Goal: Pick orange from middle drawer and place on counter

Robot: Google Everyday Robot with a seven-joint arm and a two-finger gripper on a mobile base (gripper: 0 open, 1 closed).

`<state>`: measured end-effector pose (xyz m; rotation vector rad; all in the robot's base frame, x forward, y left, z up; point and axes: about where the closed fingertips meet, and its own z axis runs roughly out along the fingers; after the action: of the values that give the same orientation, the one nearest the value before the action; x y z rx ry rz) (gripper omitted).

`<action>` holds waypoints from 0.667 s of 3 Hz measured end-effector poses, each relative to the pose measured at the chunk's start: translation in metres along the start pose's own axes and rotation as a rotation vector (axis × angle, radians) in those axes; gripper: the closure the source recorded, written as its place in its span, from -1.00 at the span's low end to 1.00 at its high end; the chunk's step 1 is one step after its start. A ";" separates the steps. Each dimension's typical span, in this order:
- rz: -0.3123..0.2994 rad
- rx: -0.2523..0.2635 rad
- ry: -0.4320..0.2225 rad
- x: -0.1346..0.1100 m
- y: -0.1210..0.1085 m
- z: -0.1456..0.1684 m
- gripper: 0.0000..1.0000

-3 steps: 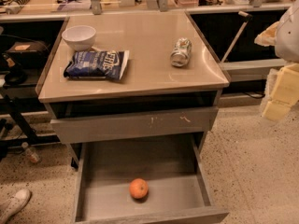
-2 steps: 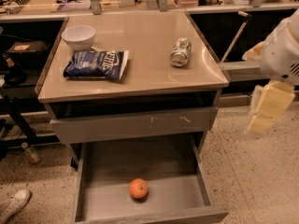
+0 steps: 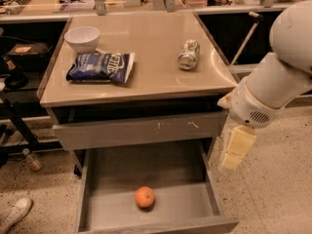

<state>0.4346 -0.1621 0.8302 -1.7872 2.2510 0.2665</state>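
Your pincer (image 3: 237,147), the cream-yellow tip hanging from the bulky white robot arm (image 3: 278,82) at the right edge of the frame, is outside the cabinet. It sits just right of the wide, deep grey middle drawer (image 3: 165,167) and above its floor level. You cannot tell whether it is wide or narrow, but it is not holding the fruit. The small round orange with smooth skin (image 3: 145,197) lies alone on the drawer's flat floor at lower centre of the frame, near the front wall and well apart from both side walls. Expect it to be light to moderate in weight and firm with a little give, and its skin is likely to be slick. Being round, it will probably roll if you nudge it off-centre, so close across its widest part from above and squeeze gently. The shallower drawer with the scratched grey front panel (image 3: 136,130) overhangs the back of the space, so come in from the front. The glossy beige square-topped desk (image 3: 156,38) has bare surface at centre, between the crinkled blue chip bag (image 3: 101,67) below the white bowl (image 3: 82,38) and the crushed silver can (image 3: 188,54).
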 end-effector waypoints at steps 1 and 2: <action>0.002 -0.008 0.002 0.002 0.001 0.004 -1.00; 0.017 -0.017 -0.019 0.004 0.000 0.014 -1.00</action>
<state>0.4353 -0.1618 0.8155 -1.7668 2.2590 0.3061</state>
